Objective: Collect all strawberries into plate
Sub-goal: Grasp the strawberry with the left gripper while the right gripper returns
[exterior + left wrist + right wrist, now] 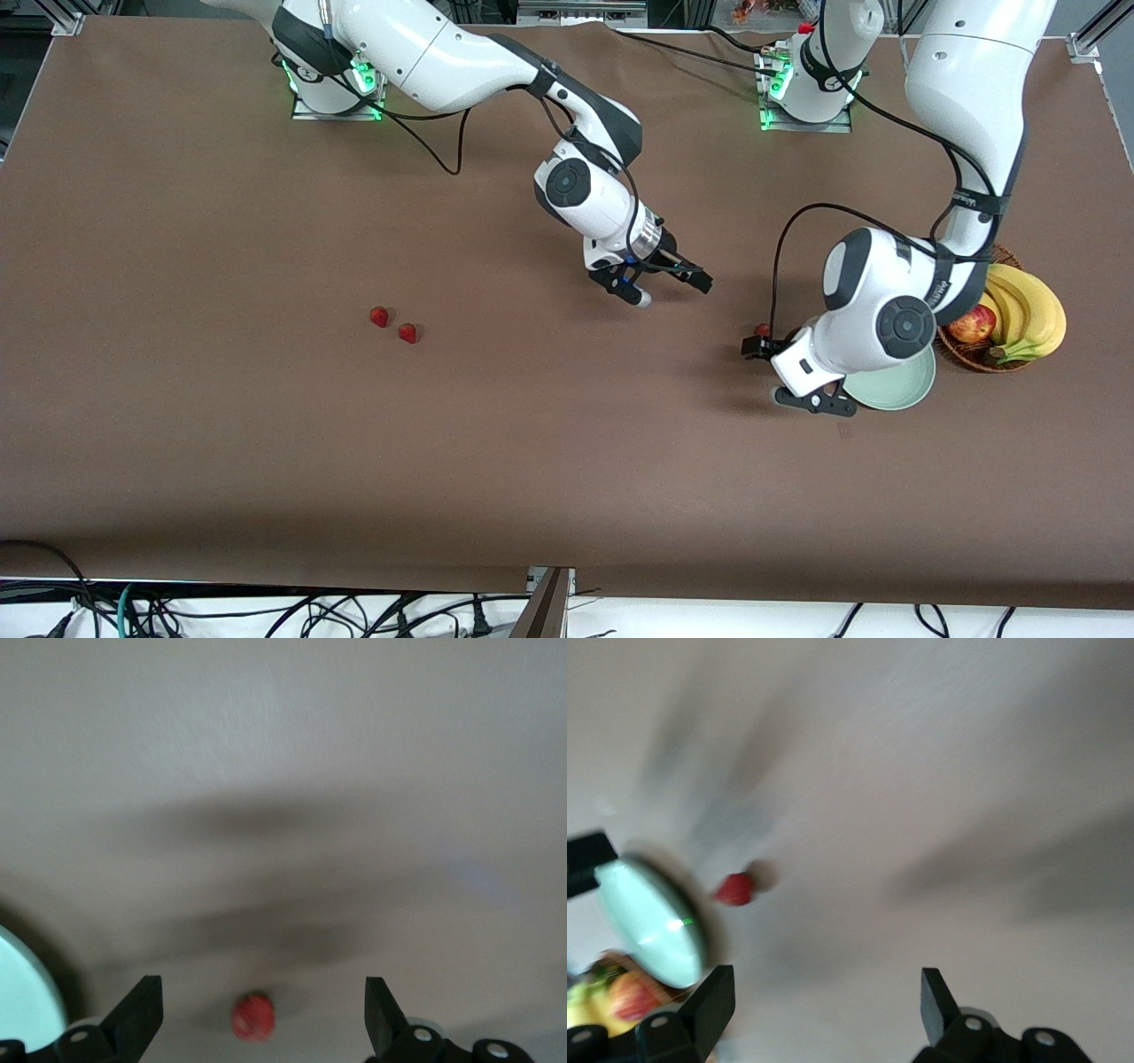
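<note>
Now mid-collection: nearest the front camera, mint-green plate [895, 390] on the desk [266, 461], partly under the left arm, no berry seen in it. Left end effector [784, 372] raised beside the plate, fingers wide apart, one strawberry [253, 1017] lying between them on the desk, ungripped. Next, probably: close on that berry, lift, carry over the rim. Two more strawberries [379, 316] [407, 333] well toward the right arm's end. Right end effector [669, 283] spread, empty, over bare desk
</note>
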Robot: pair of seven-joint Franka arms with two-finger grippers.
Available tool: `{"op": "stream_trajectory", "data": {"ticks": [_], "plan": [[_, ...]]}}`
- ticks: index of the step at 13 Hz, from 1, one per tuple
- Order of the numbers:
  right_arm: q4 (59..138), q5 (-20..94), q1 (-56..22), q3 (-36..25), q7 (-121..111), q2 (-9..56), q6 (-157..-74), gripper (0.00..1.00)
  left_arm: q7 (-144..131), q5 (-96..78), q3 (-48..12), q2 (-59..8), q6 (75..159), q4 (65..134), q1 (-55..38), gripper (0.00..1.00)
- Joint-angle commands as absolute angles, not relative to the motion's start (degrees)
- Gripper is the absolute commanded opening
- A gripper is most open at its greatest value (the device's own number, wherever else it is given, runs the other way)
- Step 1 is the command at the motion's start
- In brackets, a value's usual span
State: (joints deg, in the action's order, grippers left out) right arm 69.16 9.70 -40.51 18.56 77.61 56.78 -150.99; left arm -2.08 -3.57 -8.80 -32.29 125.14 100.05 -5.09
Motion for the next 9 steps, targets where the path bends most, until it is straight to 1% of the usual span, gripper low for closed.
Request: {"op": "stream_trajectory", "data": {"ticks": [1, 3, 6, 9], "plan": [[69.34, 7.21, -40.25, 15.83, 75.6, 52.57, -138.39, 0.93, -3.86, -2.29, -10.02, -25.15, 132.51, 113.08, -3.96, 1.0], [70.22, 7.12, -39.9, 13.28, 70.43, 49.68, -129.5, 0.93, -5.79, -0.89, -10.2, -24.61, 137.7, 117.67, -3.87, 1.0], [71.89, 7.12, -38.85, 10.38, 63.22, 45.98, -120.79, 0.93, -8.86, 0.79, -10.2, -24.61, 144.73, 122.94, -3.96, 1.0], [73.99, 7.12, -38.76, 5.21, 54.44, 42.55, -111.29, 0.93, -12.91, 2.89, -10.2, -25.05, 147.04, 124.28, -4.48, 0.99]]}}
